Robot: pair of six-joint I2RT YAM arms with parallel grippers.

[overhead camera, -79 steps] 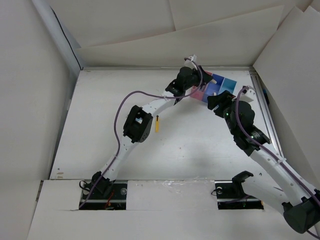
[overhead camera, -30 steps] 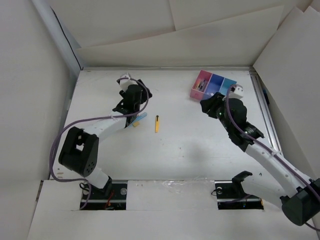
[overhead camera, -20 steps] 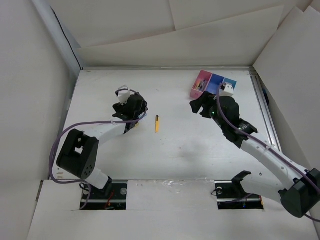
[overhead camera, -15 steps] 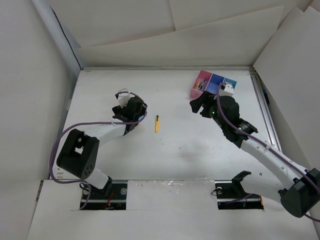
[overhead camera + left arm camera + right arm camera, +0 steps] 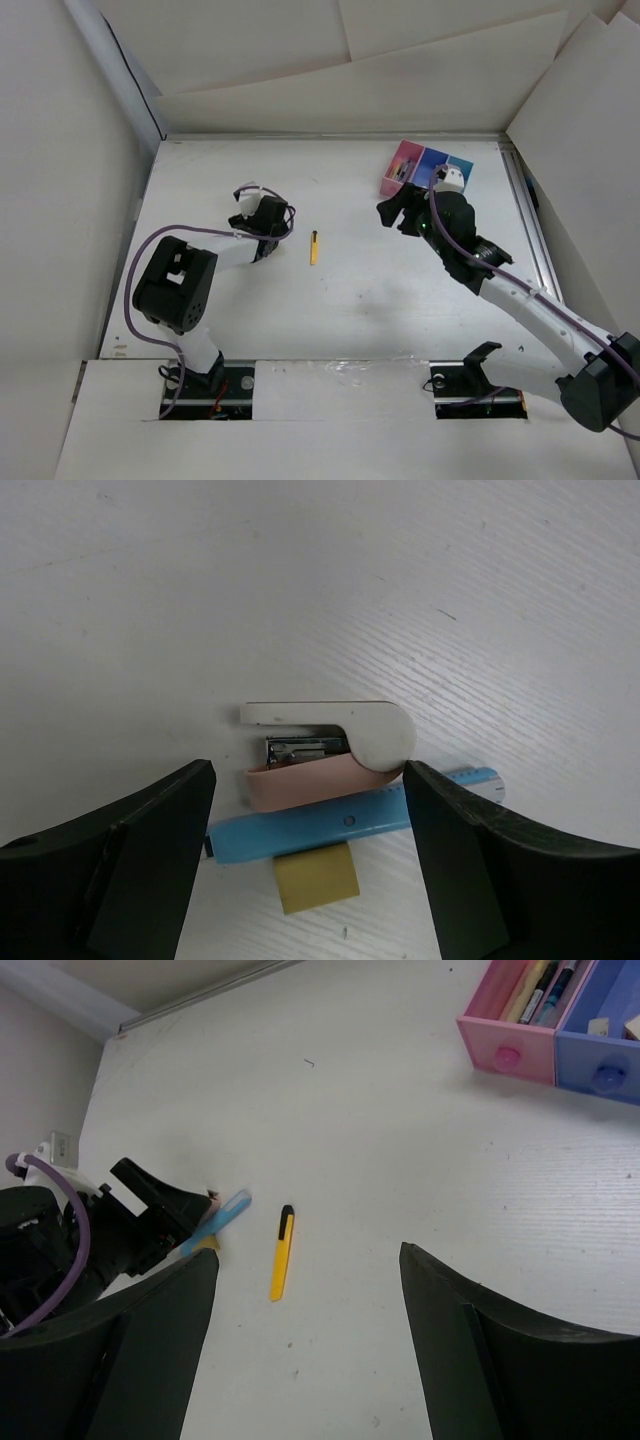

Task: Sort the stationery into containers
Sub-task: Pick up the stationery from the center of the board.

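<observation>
Risk: left gripper (image 5: 307,780), jaws apart, straddles touching stapler (image 5: 372,730), light blue pen (image 5: 310,830), yellow block (image 5: 317,878); closing may pinch several. Right gripper (image 5: 307,1257) jaws spread, empty.

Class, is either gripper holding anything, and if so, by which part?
Nothing is held. The left gripper stands open over a small stapler and a light blue pen; the right gripper hangs open above the table.

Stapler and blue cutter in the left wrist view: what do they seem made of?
The stapler looks like smooth matte plastic, white top over pink base, with a shiny metal staple channel between. The blue cutter is probably plastic too: even light-blue colour, soft sheen.
</observation>
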